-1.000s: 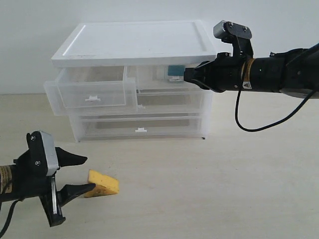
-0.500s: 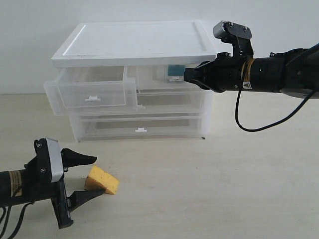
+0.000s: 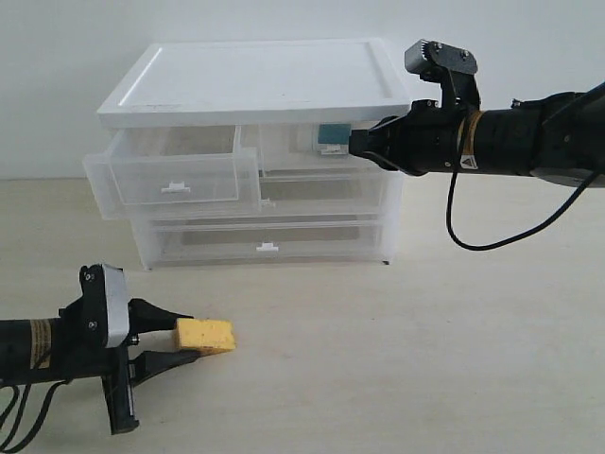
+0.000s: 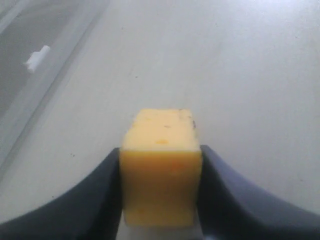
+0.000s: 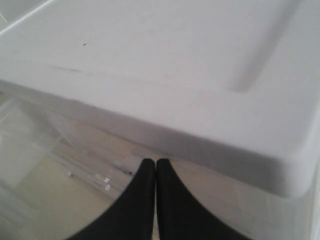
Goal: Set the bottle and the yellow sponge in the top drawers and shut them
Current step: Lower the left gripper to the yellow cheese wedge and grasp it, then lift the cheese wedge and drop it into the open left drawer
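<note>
The yellow sponge (image 3: 208,335) (image 4: 161,142) sits between the dark fingers of my left gripper (image 3: 189,340) (image 4: 161,150), which is shut on it low over the table at the front left. The top left drawer (image 3: 175,175) is pulled out and looks empty. My right gripper (image 3: 352,144) (image 5: 156,162) is shut with its tips against the front of the top right drawer (image 3: 293,147), which is pushed in. Through that drawer's clear wall shows the teal label of the bottle (image 3: 331,133). I cannot tell whether the sponge touches the table.
The cabinet has a white lid (image 3: 255,80) (image 5: 165,65) and two full-width clear drawers (image 3: 267,248) below the small ones, both pushed in. The right arm's black cable (image 3: 492,241) hangs beside the cabinet. The beige table (image 3: 406,359) stretches out in front.
My left gripper has moved lower and to the right and closed on the sponge, which now lies level between the fingers. The right arm has not moved.
</note>
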Robot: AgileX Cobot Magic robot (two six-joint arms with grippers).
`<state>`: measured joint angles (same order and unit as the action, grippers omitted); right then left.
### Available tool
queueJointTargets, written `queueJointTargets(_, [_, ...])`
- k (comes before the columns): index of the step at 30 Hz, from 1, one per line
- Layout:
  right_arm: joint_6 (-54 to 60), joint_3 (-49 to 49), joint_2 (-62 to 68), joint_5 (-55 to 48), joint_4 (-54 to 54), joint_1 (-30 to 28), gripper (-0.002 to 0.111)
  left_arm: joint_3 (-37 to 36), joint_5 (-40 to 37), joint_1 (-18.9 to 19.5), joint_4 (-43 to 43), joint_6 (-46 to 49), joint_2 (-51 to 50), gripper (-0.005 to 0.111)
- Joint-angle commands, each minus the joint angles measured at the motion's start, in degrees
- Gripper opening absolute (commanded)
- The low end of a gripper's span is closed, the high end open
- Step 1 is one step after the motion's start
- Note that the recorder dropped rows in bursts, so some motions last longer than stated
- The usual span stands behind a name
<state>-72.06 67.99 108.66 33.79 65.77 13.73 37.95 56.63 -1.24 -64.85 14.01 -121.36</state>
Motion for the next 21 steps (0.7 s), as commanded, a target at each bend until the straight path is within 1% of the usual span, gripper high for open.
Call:
queueJointTargets(1, [0.6, 0.7, 0.1, -2.3, -1.9, -0.5, 0.000, 0.1, -0.5, 0.0, -0.6, -2.3, 1.7, 0.004])
queueJointTargets(2, [0.6, 0.7, 0.1, -2.3, -1.9, -0.5, 0.000, 0.1, -0.5, 0.0, -0.9, -3.5, 2.6, 0.004])
queueJointTargets(6, [0.6, 0.7, 0.1, -2.5, -1.9, -0.5, 0.000, -0.1, 0.9, 0.0, -9.1, -7.8, 7.6, 0.004])
queueJointTargets(9, [0.6, 0.7, 0.1, -2.6, -1.9, -0.5, 0.000, -1.0, 6.9, 0.0, -13.2, -10.8, 12.0, 0.004])
queueJointTargets(11, [0.6, 0.7, 0.1, -2.8, -1.9, -0.5, 0.000, -1.8, 10.0, 0.0, -14.2, -11.8, 15.2, 0.004])
queueJointTargets(14, [0.7, 0.7, 0.1, -3.6, -1.9, -0.5, 0.000, -2.8, 13.0, 0.0, -14.2, -12.7, 19.9, 0.004])
queueJointTargets(17, [0.7, 0.7, 0.1, -3.7, -2.0, -0.5, 0.000, -2.9, 13.3, 0.0, -12.9, -12.3, 24.7, 0.004])
queueJointTargets(21, [0.7, 0.7, 0.1, -4.1, -2.0, -0.5, 0.000, -2.9, 13.3, 0.0, -5.1, -8.7, 31.1, 0.004])
